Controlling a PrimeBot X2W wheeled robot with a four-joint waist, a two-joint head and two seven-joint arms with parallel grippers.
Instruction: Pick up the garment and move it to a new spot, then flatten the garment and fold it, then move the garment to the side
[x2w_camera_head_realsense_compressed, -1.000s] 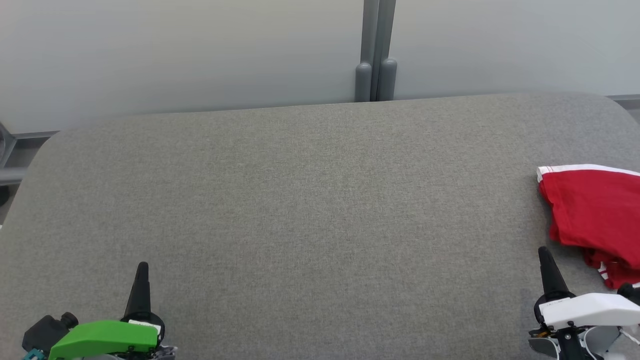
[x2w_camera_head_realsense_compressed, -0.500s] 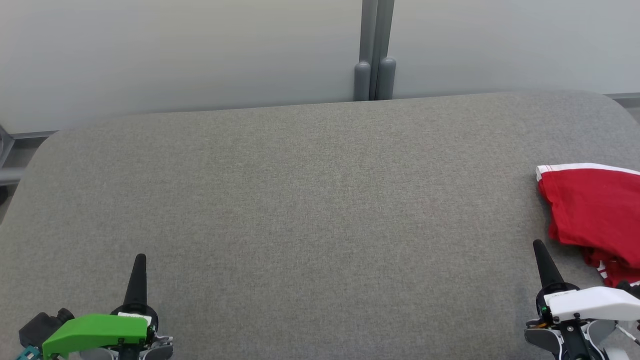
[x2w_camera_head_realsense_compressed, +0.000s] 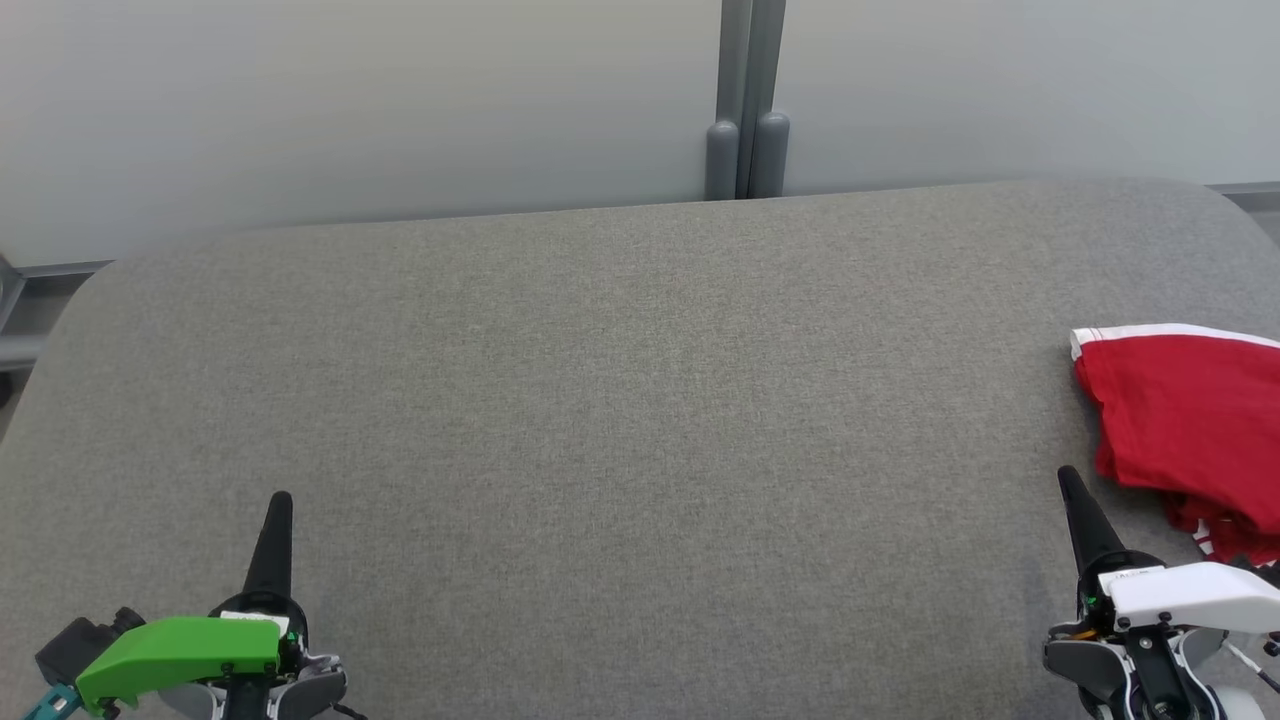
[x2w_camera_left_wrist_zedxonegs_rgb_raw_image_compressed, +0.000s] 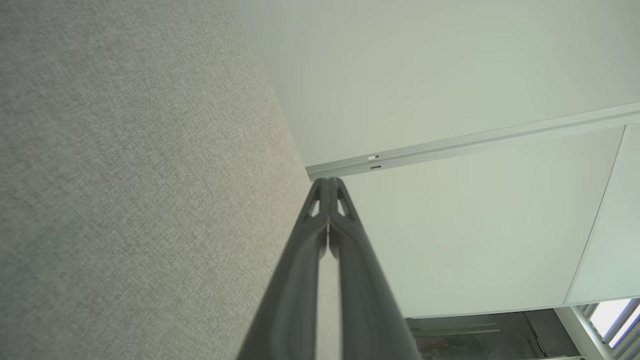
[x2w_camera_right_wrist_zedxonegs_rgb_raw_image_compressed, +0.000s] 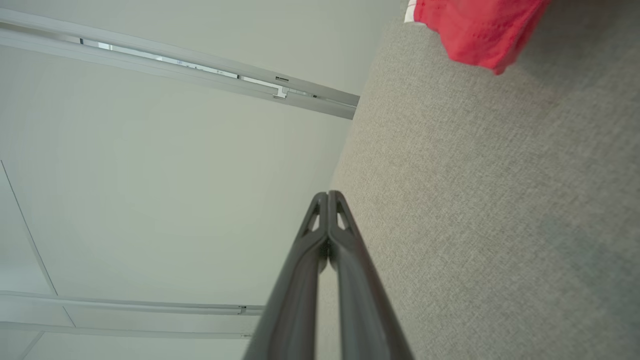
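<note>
The garment (x2w_camera_head_realsense_compressed: 1190, 425) is red with white trim and lies folded at the right edge of the grey padded table (x2w_camera_head_realsense_compressed: 620, 400); part of it runs off the head view. The same red garment (x2w_camera_right_wrist_zedxonegs_rgb_raw_image_compressed: 480, 30) shows at the top of the right wrist view. My right gripper (x2w_camera_head_realsense_compressed: 1066, 478) is shut and holds nothing, just left of the garment's near corner and apart from it. My left gripper (x2w_camera_head_realsense_compressed: 282, 500) is shut and holds nothing, far from the garment at the lower left. The shut left fingers (x2w_camera_left_wrist_zedxonegs_rgb_raw_image_compressed: 345, 250) and the shut right fingers (x2w_camera_right_wrist_zedxonegs_rgb_raw_image_compressed: 345, 250) each meet at the tips, with a gap farther back.
Pale wall panels with a grey post (x2w_camera_head_realsense_compressed: 745, 100) stand behind the table's far edge. A grey rail (x2w_camera_head_realsense_compressed: 20, 350) runs past the table's rounded left corner. Wide bare fabric lies between the two grippers.
Both grippers have crept forward, up the head view, by a small amount. The garment lies as before; the whole picture has shifted slightly.
</note>
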